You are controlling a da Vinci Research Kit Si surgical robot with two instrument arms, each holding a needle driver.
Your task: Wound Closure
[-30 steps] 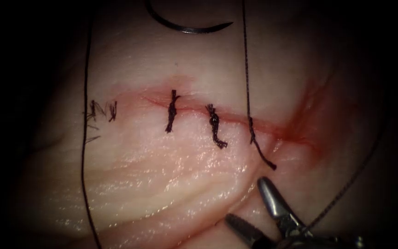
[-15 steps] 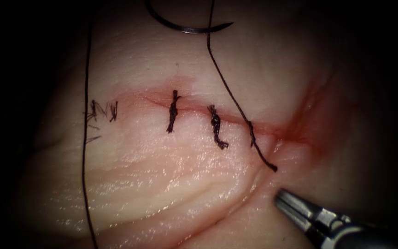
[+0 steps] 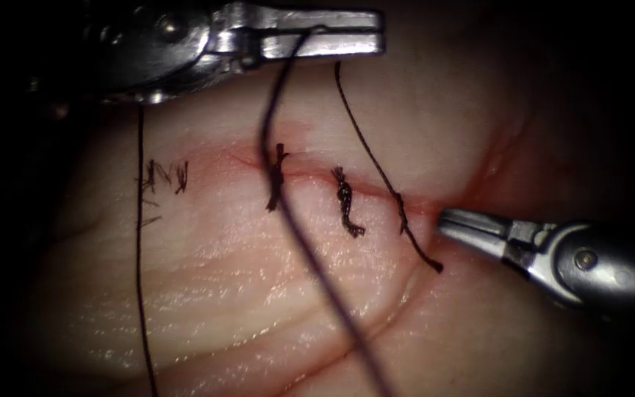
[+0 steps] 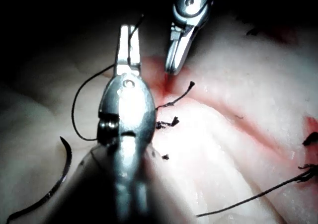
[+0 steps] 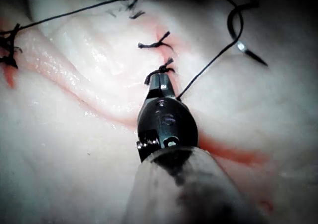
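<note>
Endoscope view: two tied stitches [image 3: 343,209] cross the cut [image 3: 310,175]; a third at its right end keeps long thread [image 3: 365,143]. Left tool [image 3: 361,43], upper left, clamps thread. Right tool [image 3: 446,220], closed and empty, sits beside it. The needle [image 4: 59,177] lies free on the tissue [image 3: 259,294].

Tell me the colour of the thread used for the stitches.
Dark, nearly black thread, clearest in the endoscope view against the pale tissue.

Left claw [image 3: 372,33]: bright polished steel, long flat blades, a round pivot screw on a darker rounded wrist housing. Right claw [image 3: 450,219]: same silver metal, short tapered blades, stepped hinge block, one round pin in a bulbous grey clevis.
</note>
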